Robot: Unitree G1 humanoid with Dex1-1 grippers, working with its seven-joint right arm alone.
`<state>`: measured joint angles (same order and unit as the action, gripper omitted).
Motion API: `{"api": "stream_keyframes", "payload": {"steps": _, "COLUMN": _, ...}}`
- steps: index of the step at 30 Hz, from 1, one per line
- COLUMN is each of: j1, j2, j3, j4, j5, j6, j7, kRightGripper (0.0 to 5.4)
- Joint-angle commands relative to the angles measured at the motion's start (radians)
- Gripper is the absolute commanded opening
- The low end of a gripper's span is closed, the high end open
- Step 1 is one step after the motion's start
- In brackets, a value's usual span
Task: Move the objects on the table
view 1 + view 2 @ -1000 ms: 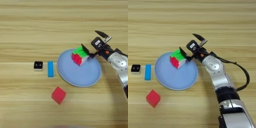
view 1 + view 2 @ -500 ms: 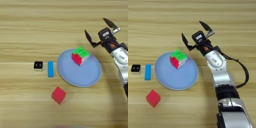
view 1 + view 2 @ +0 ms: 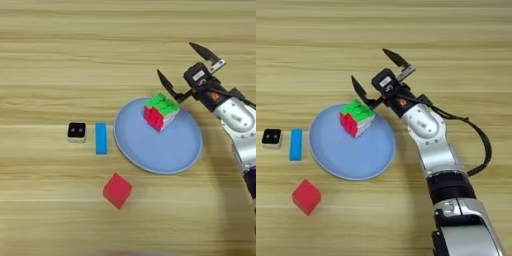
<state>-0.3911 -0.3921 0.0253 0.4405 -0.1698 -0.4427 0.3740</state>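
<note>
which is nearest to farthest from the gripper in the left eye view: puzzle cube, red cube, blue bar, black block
From the right gripper:
1. Green and red-pink puzzle cube, on the blue plate, just left.
2. Flat blue bar, left of plate.
3. Small black block, leftmost.
Plain red cube, front: near-tied with the bar.

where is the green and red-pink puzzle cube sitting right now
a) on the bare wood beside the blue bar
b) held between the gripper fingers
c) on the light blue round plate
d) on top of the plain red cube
c: the green and red-pink puzzle cube rests on the light blue round plate, with the open right gripper apart from it.
</note>
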Motion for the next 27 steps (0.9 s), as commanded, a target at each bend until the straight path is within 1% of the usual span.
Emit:
{"api": "stream_keyframes", "payload": {"steps": 1, "j1": -0.067, "j2": -0.035, "j3": 0.007, "j4": -0.025, "j5": -0.015, "j6": 0.016, "j7": 0.001, "kRightGripper": 5.38}}
{"api": "stream_keyframes", "payload": {"steps": 6, "j1": -0.069, "j2": -0.038, "j3": 0.021, "j4": -0.008, "j5": -0.033, "j6": 0.035, "j7": 0.012, "kRightGripper": 5.38}}
{"api": "stream_keyframes", "payload": {"steps": 18, "j1": -0.089, "j2": -0.041, "j3": 0.034, "j4": 0.054, "j5": -0.085, "j6": 0.111, "j7": 0.000, "kRightGripper": 5.38}}
{"api": "stream_keyframes", "payload": {"steps": 27, "j1": -0.085, "j2": -0.048, "j3": 0.065, "j4": 0.060, "j5": -0.096, "j6": 0.145, "j7": 0.018, "kRightGripper": 5.38}}
